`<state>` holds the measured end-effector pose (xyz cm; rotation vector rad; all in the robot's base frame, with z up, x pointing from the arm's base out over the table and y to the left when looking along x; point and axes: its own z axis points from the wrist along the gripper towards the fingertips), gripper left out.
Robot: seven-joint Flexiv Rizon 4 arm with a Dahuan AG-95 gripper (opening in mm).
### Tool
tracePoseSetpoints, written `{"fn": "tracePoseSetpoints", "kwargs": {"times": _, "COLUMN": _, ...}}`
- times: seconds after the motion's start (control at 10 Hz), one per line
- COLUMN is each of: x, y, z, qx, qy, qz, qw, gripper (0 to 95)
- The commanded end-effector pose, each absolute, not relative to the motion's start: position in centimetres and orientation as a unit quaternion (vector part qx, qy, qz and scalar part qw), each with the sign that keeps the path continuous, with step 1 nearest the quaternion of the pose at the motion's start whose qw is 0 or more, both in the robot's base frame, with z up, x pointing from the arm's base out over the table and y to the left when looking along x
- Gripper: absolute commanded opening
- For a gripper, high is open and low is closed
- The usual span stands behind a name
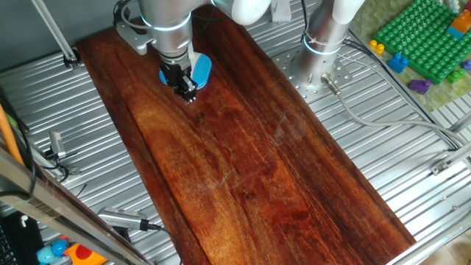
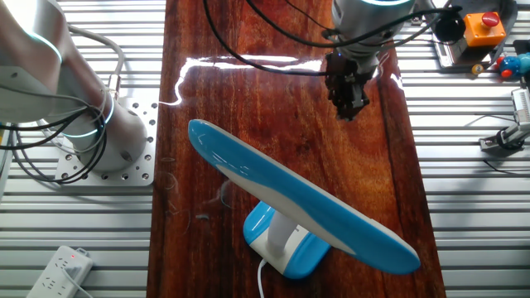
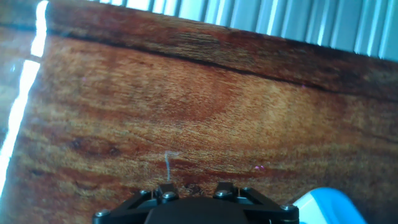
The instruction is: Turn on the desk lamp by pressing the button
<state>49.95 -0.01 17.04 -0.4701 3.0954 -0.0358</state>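
Up close, the black fingers (image 1: 188, 91) hang over the dark wooden board (image 1: 250, 162), their tips well above its surface in both fixed views; whether they are spread or pressed together I cannot tell (the hand view shows only the black mount at the bottom edge). The gripper (image 2: 351, 106) points down at bare wood.

The desk lamp (image 2: 306, 207) has a light-blue rounded base (image 2: 286, 240) with a white top, a short white neck (image 2: 284, 233), and a long, slim head (image 2: 298, 194), which looks blue from the other fixed view. The button cannot be made out.

From the other fixed view the lamp stands apart from the fingers, nearer the camera. In one fixed view only a blue bit of it shows just behind the gripper. A pale blue corner (image 3: 329, 208) also peeks into the hand view at lower right.

The head's long axis runs diagonally across the board, tilted.
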Motion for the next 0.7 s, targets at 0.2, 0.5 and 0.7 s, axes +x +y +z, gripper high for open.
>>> {"fn": "tracePoseSetpoints", "kwargs": {"times": 0.2, "x": 49.95, "y": -0.03, "z": 17.04, "qx": -0.156, "qy": 0.988, "qz": -0.012, "qw": 0.006, "gripper": 38.0}}
{"fn": "tracePoseSetpoints", "kwargs": {"times": 0.5, "x": 49.95, "y": -0.03, "z": 17.04, "qx": -0.153, "qy": 0.988, "qz": -0.011, "qw": 0.006, "gripper": 38.0}}
{"fn": "tracePoseSetpoints", "kwargs": {"times": 0.7, "x": 49.95, "y": -0.03, "z": 17.04, "qx": -0.153, "qy": 0.988, "qz": -0.012, "qw": 0.005, "gripper": 38.0}}
